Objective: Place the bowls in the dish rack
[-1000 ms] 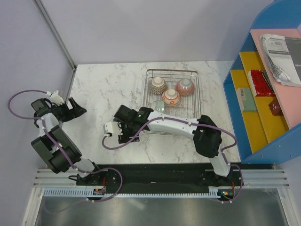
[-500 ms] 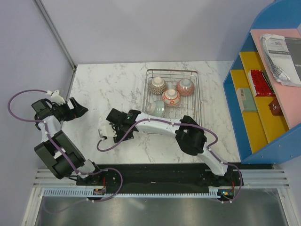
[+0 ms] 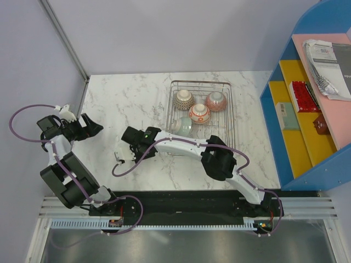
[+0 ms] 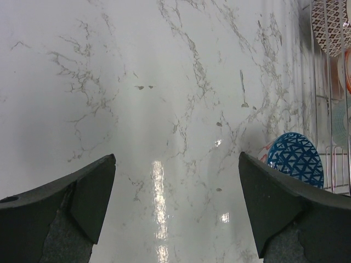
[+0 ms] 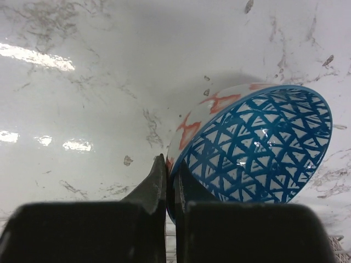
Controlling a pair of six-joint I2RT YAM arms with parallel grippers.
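Black jaws of the right gripper were pinched tight on the rim of a blue-latticed bowl, which sat tilted on the marble table just left of the wire rack. Off to the left, the left gripper hung wide open over the marble. Farther back, four more bowls sat inside the rack.

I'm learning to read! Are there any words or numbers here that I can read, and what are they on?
Nothing here can be read.
The white papers on the pink shelf top: print too small to read.
The red packet on the yellow shelf: marks too blurred.
The blue-patterned bowl and the dish rack: no words at all.
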